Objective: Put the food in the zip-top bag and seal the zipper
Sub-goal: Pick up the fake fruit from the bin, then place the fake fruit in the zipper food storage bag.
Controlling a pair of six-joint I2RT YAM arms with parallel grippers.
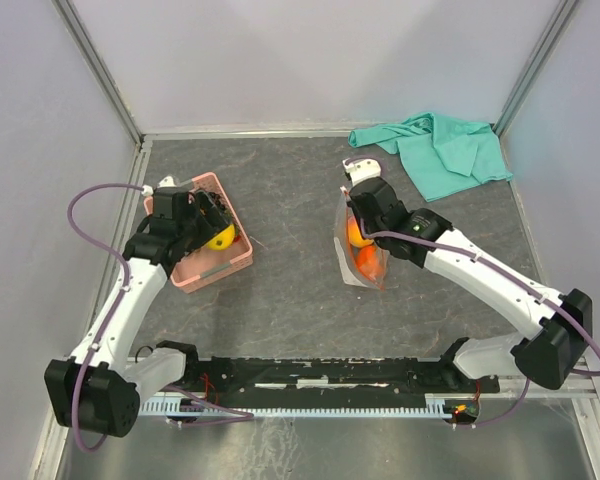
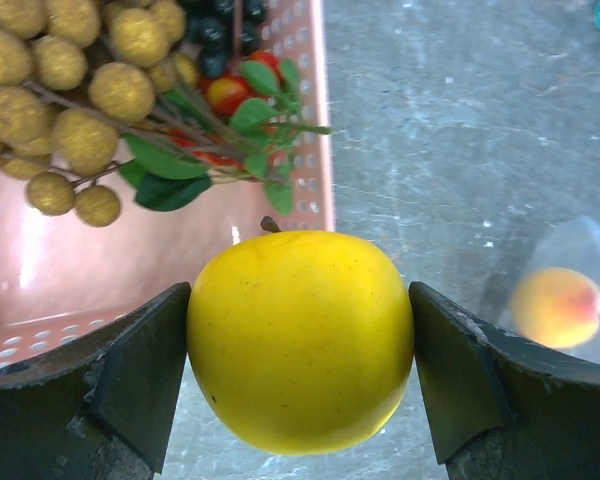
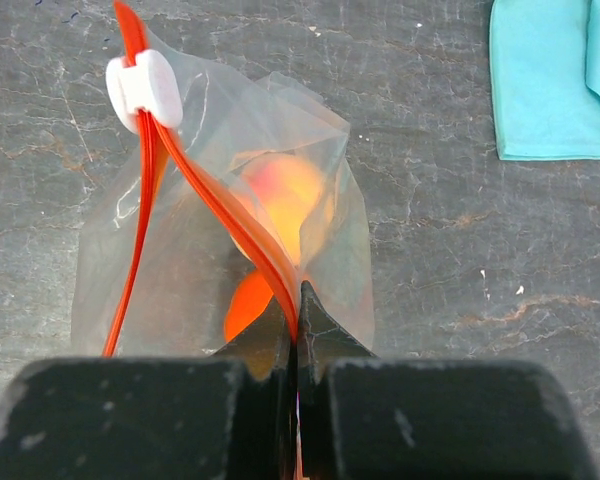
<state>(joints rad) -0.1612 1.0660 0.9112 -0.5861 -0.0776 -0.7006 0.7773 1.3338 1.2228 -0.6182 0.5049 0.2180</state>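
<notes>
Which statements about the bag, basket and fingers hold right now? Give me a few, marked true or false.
The left fingers hold the yellow fruit. True.
An orange fruit lies inside the zip-top bag. True.
The right fingers hang open above the bag. False: they are shut on the zipper.
The brown berries are bagged. False: they lie in the pink basket.
The teal cloth lies in that basket. False: it lies on the table.

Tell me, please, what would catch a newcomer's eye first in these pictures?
The bright yellow fruit clamped in the left hand, at the edge of the pink basket of berries, fills the left wrist view. On the other side, the right hand pinches the orange-red zipper of the clear bag, with orange fruit already inside.
</notes>
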